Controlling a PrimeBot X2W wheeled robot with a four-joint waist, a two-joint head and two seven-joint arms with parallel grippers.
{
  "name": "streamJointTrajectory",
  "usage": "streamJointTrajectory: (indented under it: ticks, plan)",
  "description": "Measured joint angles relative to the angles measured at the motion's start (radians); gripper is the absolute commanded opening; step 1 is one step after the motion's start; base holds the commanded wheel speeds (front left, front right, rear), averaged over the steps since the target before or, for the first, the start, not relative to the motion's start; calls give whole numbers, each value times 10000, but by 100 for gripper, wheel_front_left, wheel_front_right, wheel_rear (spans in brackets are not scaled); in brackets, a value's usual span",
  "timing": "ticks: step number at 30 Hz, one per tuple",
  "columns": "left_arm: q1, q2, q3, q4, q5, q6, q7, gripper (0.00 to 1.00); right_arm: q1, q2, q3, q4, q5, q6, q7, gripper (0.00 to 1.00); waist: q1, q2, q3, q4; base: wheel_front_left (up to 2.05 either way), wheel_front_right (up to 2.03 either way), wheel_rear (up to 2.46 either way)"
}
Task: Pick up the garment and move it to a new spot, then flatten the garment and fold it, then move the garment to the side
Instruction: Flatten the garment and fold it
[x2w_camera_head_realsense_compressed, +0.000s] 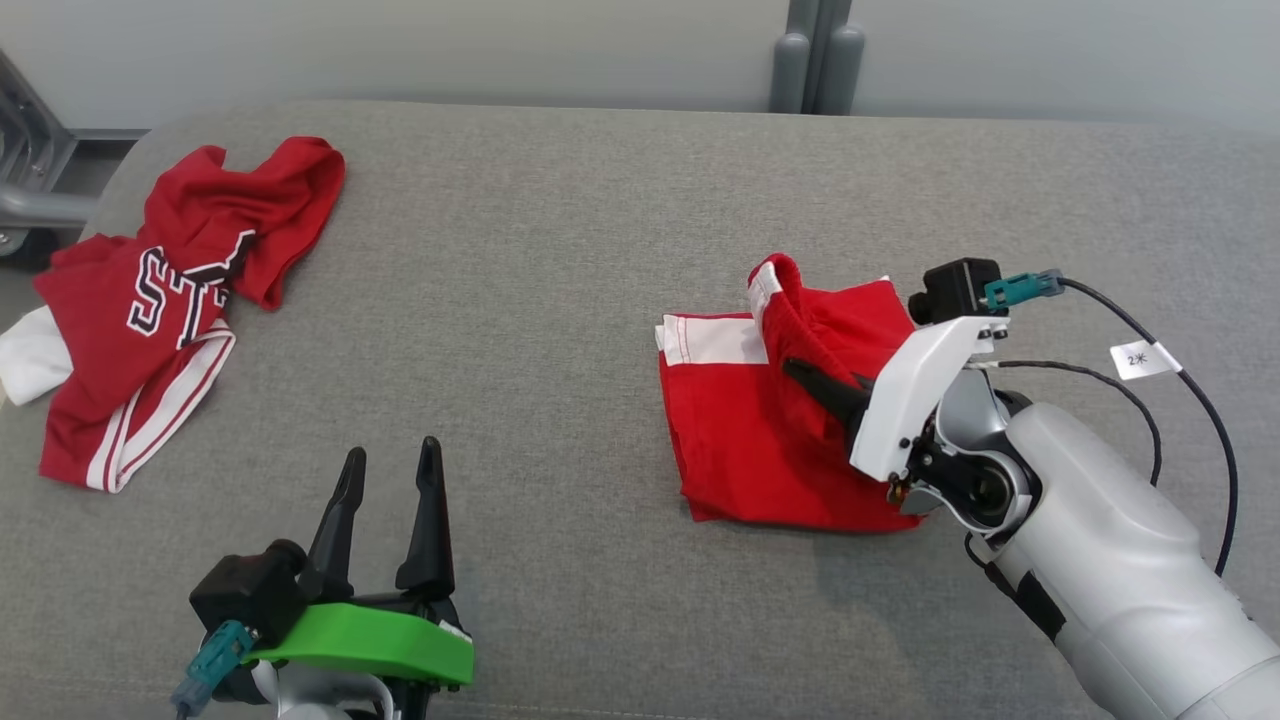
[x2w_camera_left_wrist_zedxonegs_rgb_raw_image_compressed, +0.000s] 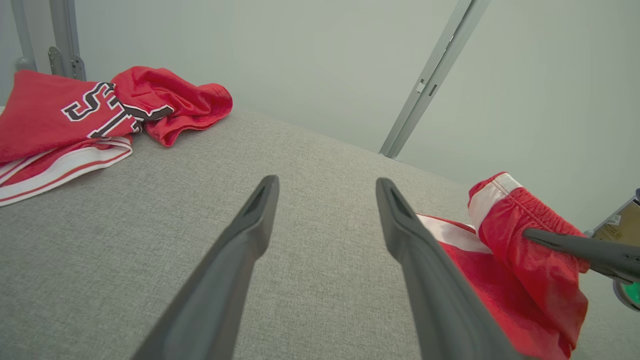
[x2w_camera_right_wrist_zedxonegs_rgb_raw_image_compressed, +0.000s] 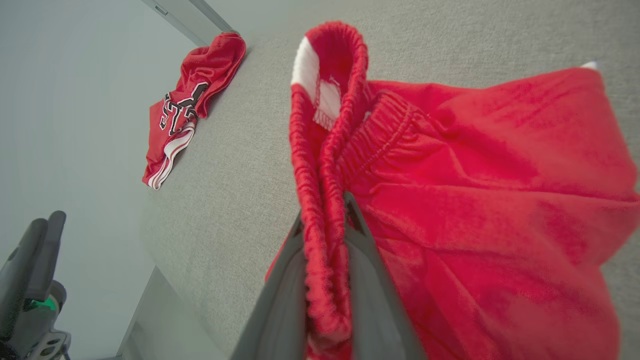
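The garment, red shorts with white trim, lies partly folded on the right of the grey cushioned surface. Its elastic waistband is lifted into an upright ridge. My right gripper is shut on that waistband, with the red band pinched between both fingers in the right wrist view. The shorts' body bulges to the right of the fingers. My left gripper stands open and empty at the lower left, well apart from the shorts. Its fingers point across bare fabric.
A second red garment, a crumpled jersey with lettering and white stripes, lies at the far left edge. A grey post stands behind the surface's back edge, and a metal frame is off its left end. A cable loops beside my right wrist.
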Motion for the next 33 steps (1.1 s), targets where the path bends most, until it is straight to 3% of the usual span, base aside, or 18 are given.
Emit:
streamJointTrajectory:
  ticks: [8, 10, 11, 12, 13, 25, 29, 33]
  plan:
    - [1, 2, -134, -4, -40, 81, 0, 100, -13, 219, 232, 518, -219, -447, 192, 0, 0, 0, 22, 638, 0, 0, 0]
    - [3, 2, -138, -4, -94, 82, 0, 100, -58, 221, 313, 690, -453, -616, 232, 39, 1, 0, 34, 776, 0, 0, 0]
    - [4, 2, -138, -4, -98, 82, 0, 100, -101, 222, 337, 761, -550, -621, 257, 39, 0, 0, 41, 838, 0, 0, 0]
    - [7, 2, -125, -6, -98, 82, 0, 100, -152, 238, 357, 796, -587, -667, 257, 81, 1, 0, 47, 892, 0, 0, 0]
    - [17, 0, -84, -12, -98, 82, 0, 100, -202, 282, 387, 817, -623, -702, 257, 100, 1, 0, 53, 935, 0, 0, 0]
    - [255, 6, 244, -13, -86, 96, 0, 100, -718, 825, 447, 219, -627, -391, -230, 100, 0, 0, -115, 670, 0, 0, 0]
    - [335, 6, 291, -21, -13, 98, 0, 100, -970, 598, 92, 31, -688, -380, -692, 100, 0, 0, -212, 438, 0, 0, 0]
    - [338, 12, 198, -38, 69, 174, 0, 100, -887, -36, -347, 222, -688, -439, -997, 100, 1, 0, -300, 209, 0, 0, 0]
